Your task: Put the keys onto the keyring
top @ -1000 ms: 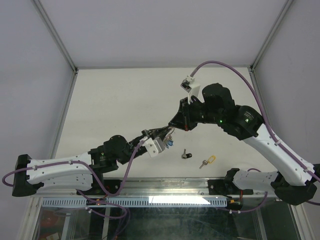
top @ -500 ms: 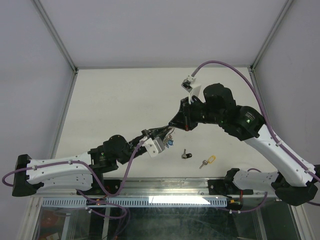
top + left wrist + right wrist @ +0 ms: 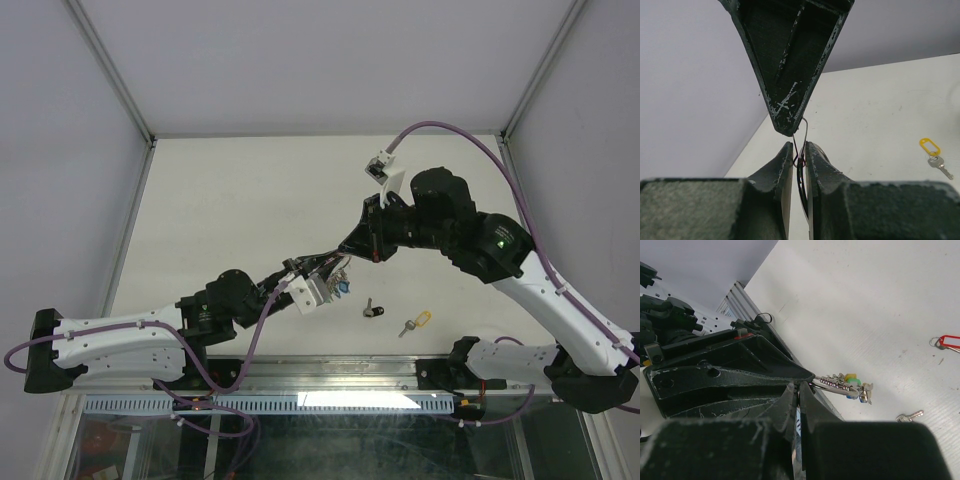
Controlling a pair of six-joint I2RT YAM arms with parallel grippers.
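The keyring (image 3: 836, 384) is a thin silver wire ring held in the air between both grippers. Several keys with yellow, green and blue heads (image 3: 854, 383) hang on it. My left gripper (image 3: 799, 156) is closing on the ring's wire (image 3: 803, 131). My right gripper (image 3: 799, 389) is shut on the ring's edge, tip to tip with the left fingers (image 3: 740, 375). In the top view the grippers meet at the ring (image 3: 340, 272). A black-headed key (image 3: 373, 309) and a key with a yellow tag (image 3: 414, 322) lie loose on the table.
The yellow-tagged key shows in the left wrist view (image 3: 932, 151). A red tag (image 3: 947, 341) and a bare silver key (image 3: 910, 416) lie on the white table in the right wrist view. The metal rail (image 3: 300, 372) runs along the near edge.
The right arm's wrist has shifted slightly up and right. Both grippers stay joined at the ring; the loose keys have not moved.
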